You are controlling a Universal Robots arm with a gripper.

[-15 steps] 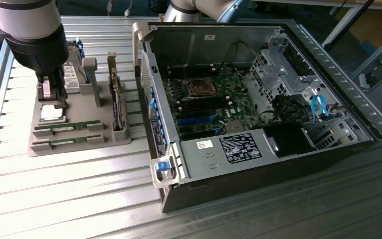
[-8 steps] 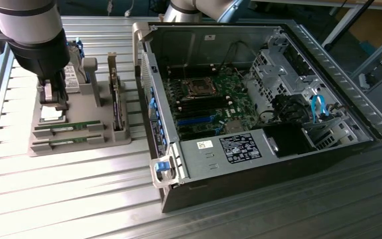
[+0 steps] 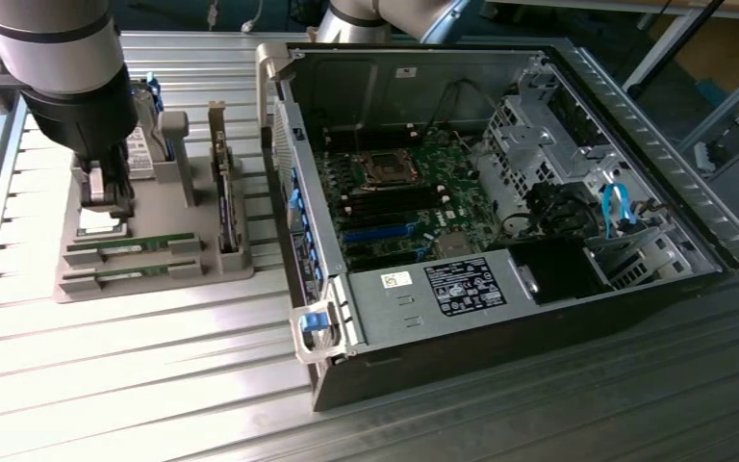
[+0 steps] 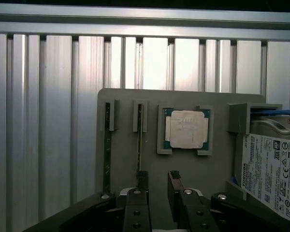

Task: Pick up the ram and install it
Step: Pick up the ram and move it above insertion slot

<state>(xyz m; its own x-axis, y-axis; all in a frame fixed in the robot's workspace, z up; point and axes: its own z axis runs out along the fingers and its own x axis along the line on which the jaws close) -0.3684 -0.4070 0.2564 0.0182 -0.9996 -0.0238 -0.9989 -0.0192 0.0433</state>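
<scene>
**Ram not yet lifted; gripper poised over the parts tray**

The gripper point(image 4: 158, 186) is hanging over the grey parts tray point(image 4: 125, 99) with its black fingers point(image 4: 142, 180) standing a little apart and gripping nothing; the gap between them is showing bare tray. The ram point(image 4: 139, 140), a thin green board seen edge-on in the wrist view, is sitting on edge in its narrow slot; its near end is running up to one finger rather than lying between the pair. A second stick point(image 4: 107, 145) is standing in the slot beside it. So the pick-up is not yet made, and, as I judge it, the whole install is left to do. The open computer case point(image 3: 472, 356) is sitting well apart at the exterior view's right, with its green motherboard point(image 3: 402, 207) exposed. The tray is looking matte and moulded; the square processor chip point(image 4: 186, 129) is showing a dull silver lid; the table point(image 3: 126, 366) is showing ribbed, glaring aluminium.
</scene>
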